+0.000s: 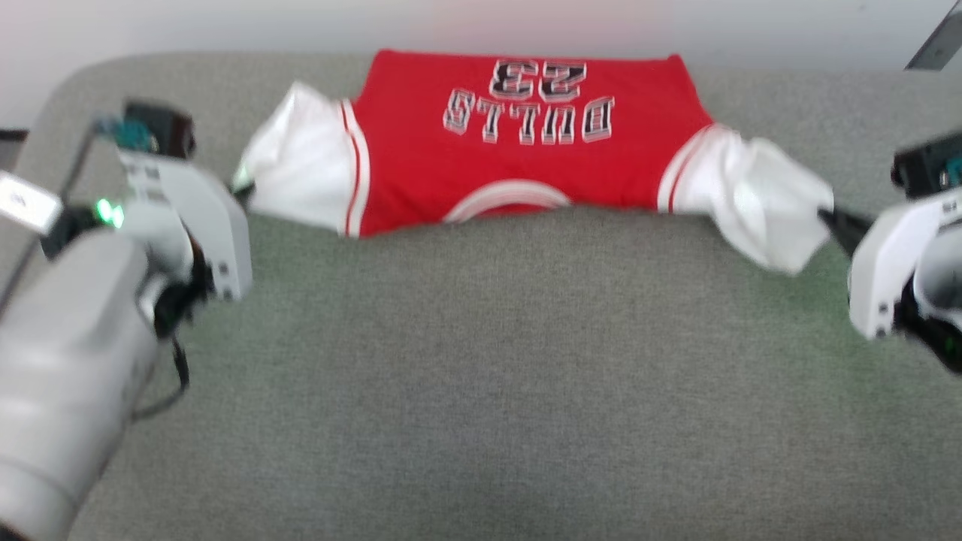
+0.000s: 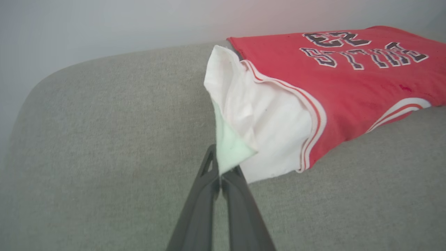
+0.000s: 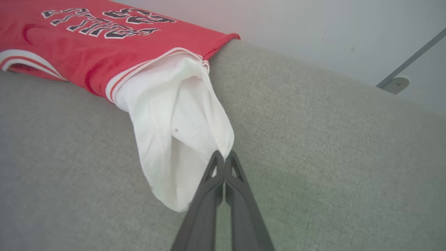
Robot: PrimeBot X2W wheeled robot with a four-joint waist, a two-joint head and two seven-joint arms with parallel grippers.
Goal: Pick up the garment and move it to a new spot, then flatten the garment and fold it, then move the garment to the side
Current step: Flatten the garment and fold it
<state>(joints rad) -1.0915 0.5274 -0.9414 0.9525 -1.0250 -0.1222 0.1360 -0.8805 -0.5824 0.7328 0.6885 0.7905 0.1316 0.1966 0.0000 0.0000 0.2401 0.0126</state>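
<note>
The garment (image 1: 518,158), a red jersey with white sleeves and an upside-down "BULLS 23" print, lies stretched across the far part of the grey surface, its far edge at the surface's back rim. My left gripper (image 1: 242,189) is shut on the edge of the garment's left white sleeve (image 2: 258,118), pinched between the dark fingers (image 2: 205,181). My right gripper (image 1: 830,219) is shut on the edge of the right white sleeve (image 3: 174,129), and its dark fingers (image 3: 212,177) meet at the cloth. Both sleeves are pulled outward and slightly lifted.
The grey fabric-covered surface (image 1: 511,376) spreads wide in front of the garment, with a rounded corner at the far left (image 1: 68,83). A pale wall runs behind it. A thin grey bar (image 3: 407,66) stands beyond the far right edge.
</note>
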